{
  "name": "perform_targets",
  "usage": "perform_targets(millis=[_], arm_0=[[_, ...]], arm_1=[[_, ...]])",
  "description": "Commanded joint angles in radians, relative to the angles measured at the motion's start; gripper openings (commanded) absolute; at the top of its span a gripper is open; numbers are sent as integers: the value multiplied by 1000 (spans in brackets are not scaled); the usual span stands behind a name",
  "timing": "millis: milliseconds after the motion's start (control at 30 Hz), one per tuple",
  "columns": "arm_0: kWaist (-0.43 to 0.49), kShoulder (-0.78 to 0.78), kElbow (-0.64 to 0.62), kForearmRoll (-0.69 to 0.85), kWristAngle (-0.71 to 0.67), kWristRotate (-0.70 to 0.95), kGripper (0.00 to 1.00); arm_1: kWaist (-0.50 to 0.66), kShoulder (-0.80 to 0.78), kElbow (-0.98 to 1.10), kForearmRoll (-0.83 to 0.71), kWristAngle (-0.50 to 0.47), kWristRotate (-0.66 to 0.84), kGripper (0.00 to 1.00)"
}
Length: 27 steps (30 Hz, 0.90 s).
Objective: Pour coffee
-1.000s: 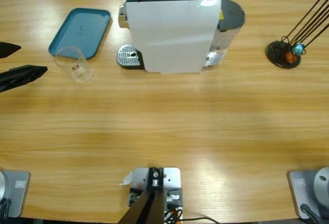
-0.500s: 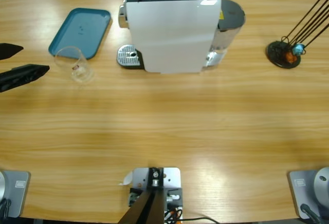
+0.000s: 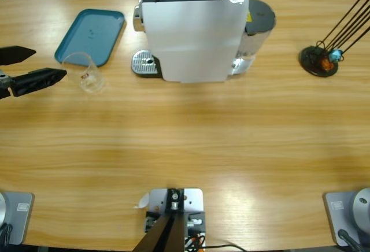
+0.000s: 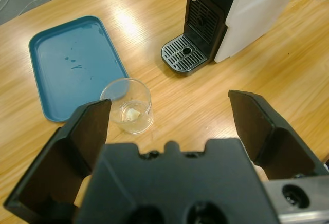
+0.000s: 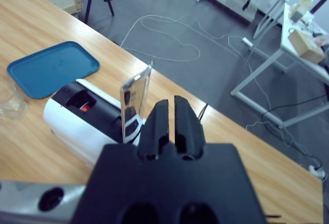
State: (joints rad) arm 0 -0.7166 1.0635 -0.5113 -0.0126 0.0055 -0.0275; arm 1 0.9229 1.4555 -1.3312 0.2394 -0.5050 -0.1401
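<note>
High view: left pincer point(image 3: 41, 66) gapes level beside glass point(image 3: 85, 71).

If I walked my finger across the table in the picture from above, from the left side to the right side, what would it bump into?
Left end effector → clear glass by the blue tray → silver drip grate → white coffee machine → black stand with rods.
</note>
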Motion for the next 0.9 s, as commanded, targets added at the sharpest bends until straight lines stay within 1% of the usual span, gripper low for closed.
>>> perform_targets(millis=[33, 333, 467, 733, 900], arm_0=[[-4, 28, 39, -18, 10, 8, 987], [-4, 26, 40, -21, 10, 10, 987], [-4, 24, 40, -21, 10, 14, 987], [-5, 12, 46, -21, 10, 12, 987], [-7, 14, 47, -21, 10, 12, 987]], arm_1=[[15, 143, -33, -31, -4, -90, 0], [19, 237, -133, -31, 6, -167, 0], [59, 275, -149, -30, 11, -166, 0], [158, 345, -150, -32, 8, -116, 0], [165, 369, -141, -33, 6, -99, 0]])
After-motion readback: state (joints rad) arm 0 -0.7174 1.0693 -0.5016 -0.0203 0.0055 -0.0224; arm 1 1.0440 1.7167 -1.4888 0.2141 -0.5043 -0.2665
